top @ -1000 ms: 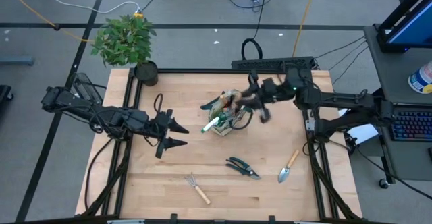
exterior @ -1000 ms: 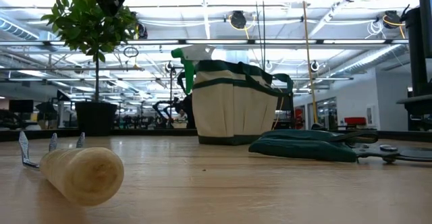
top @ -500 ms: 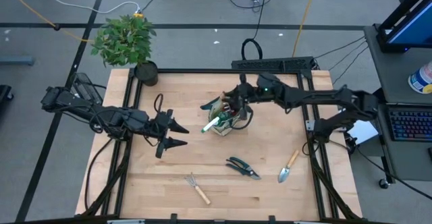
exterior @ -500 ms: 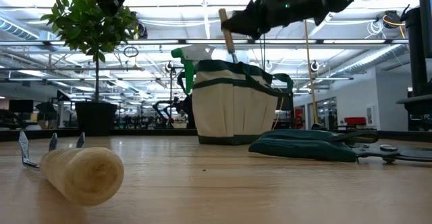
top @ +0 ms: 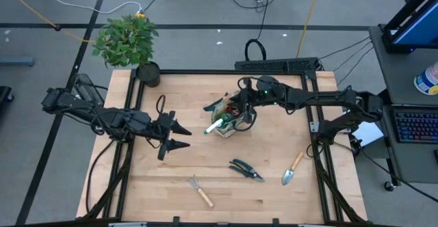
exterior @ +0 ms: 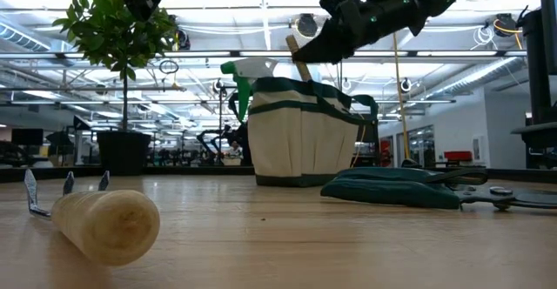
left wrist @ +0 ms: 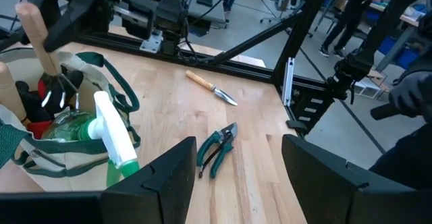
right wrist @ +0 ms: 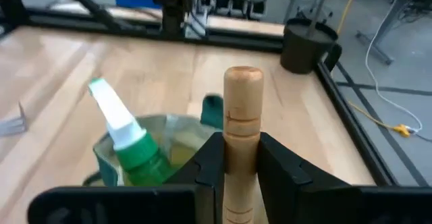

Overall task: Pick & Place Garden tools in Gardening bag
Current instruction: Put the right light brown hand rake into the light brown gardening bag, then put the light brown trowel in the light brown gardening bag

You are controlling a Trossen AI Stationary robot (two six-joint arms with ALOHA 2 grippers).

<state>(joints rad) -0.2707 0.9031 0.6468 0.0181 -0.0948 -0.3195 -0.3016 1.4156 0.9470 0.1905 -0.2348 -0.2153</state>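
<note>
The beige gardening bag (top: 227, 119) with green trim stands mid-table, a green-white sprayer (top: 213, 126) sticking out of its mouth. My right gripper (top: 241, 107) is over the bag's right side, shut on a wooden-handled tool (right wrist: 243, 102) whose metal head (left wrist: 52, 92) reaches into the bag's mouth. My left gripper (top: 179, 136) is open and empty left of the bag. Dark pruning shears (top: 245, 170), a trowel (top: 293, 169) and a small rake (top: 200, 191) lie flat on the near part of the table. My right gripper pinches the tool's wooden handle (right wrist: 241, 158) between its two fingers, which lie across it. The handle's rounded free end (exterior: 292, 43) sticks up past the fingers. The gripper comes from the table's right, slanting down. The tool stands tilted, head down in the bag's mouth.
A leafy plant (top: 126, 39) in a black pot (top: 148, 73) stands at the far left corner. A black frame (top: 315, 128) edges the table. In the low view the rake's handle (exterior: 104, 224) lies close by and the shears (exterior: 409, 189) lie in front of the bag.
My right gripper has carried the wooden-handled tool from the bag's right toward the table's left until over the bag. It has then gone down, so the tool's head has sunk into the bag's mouth.
</note>
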